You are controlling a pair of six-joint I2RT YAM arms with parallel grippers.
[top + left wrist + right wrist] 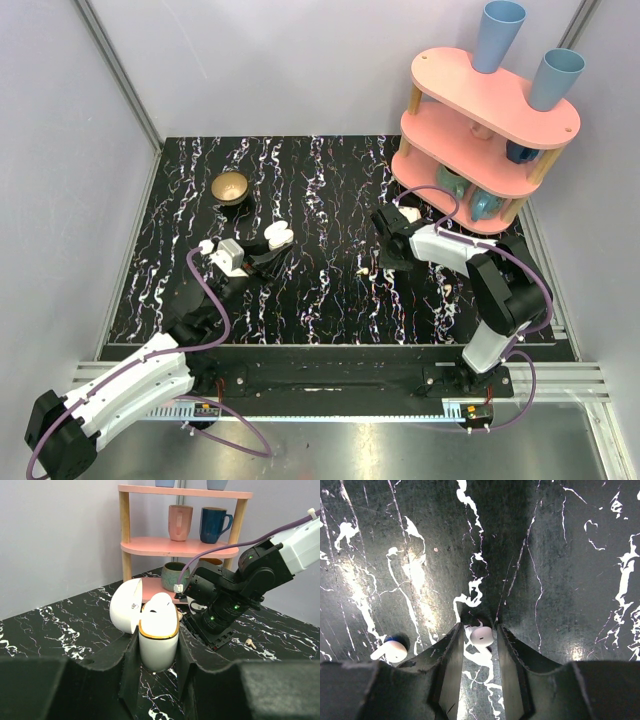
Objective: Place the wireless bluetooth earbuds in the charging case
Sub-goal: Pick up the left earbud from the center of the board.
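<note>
The white charging case (pixel 158 640) with a gold rim stands upright with its lid (pixel 126 605) hinged open to the left. My left gripper (pixel 157 647) is shut on the case body. It shows in the top view (pixel 268 250) at left of centre, with the case (pixel 278 237) at its tip. My right gripper (pixel 479 630) is open, pointing down at the tabletop, its fingertips on either side of a white earbud (pixel 481 635). A second earbud (pixel 391 651) lies to the left of it. In the top view the right gripper (pixel 383 262) is over the earbuds (pixel 364 270). Another earbud (pixel 447 290) lies by the right arm.
A pink three-tier shelf (pixel 480 130) with mugs and blue cups stands at the back right, close behind the right arm. A small brass bowl (pixel 231 187) sits at the back left. An earbud (pixel 250 643) lies on the table beyond the right arm's wrist.
</note>
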